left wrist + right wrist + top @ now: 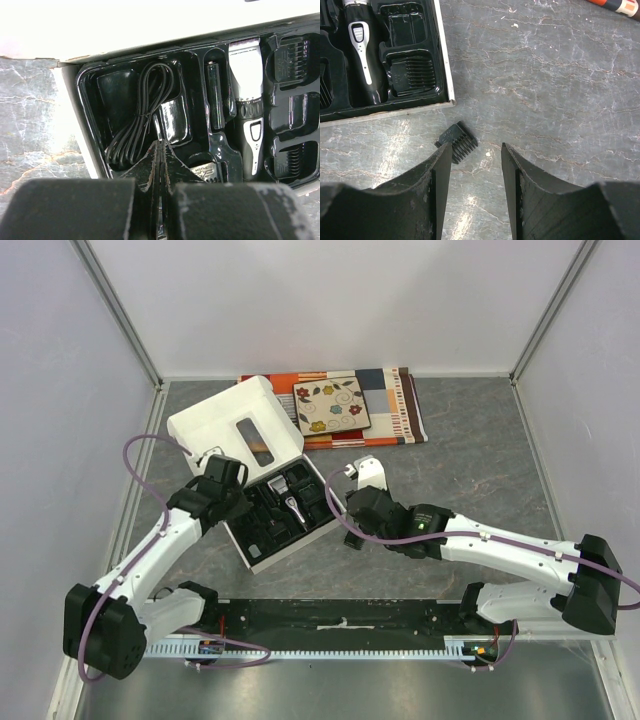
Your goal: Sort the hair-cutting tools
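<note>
The black-and-silver clipper (247, 100) lies in its slot in the black tray (87, 100) of the open white box (250, 558); it also shows in the right wrist view (360, 50). A coiled cord (142, 115) and a small black cylinder (215, 95) lie in slots to its left. Comb guards (292, 55) sit in slots on its right. My left gripper (161, 143) is shut, its tips over the tray beside the cord. One loose black comb guard (457, 142) lies on the table just outside the box corner. My right gripper (476, 150) is open above the table, its left fingertip (445, 155) well above that guard.
The box's white lid (235, 425) with a cut-out window lies open behind the tray. A flowered tile (331, 405) rests on a striped orange cloth (400, 405) at the back. White walls enclose the grey marbled table (470, 470).
</note>
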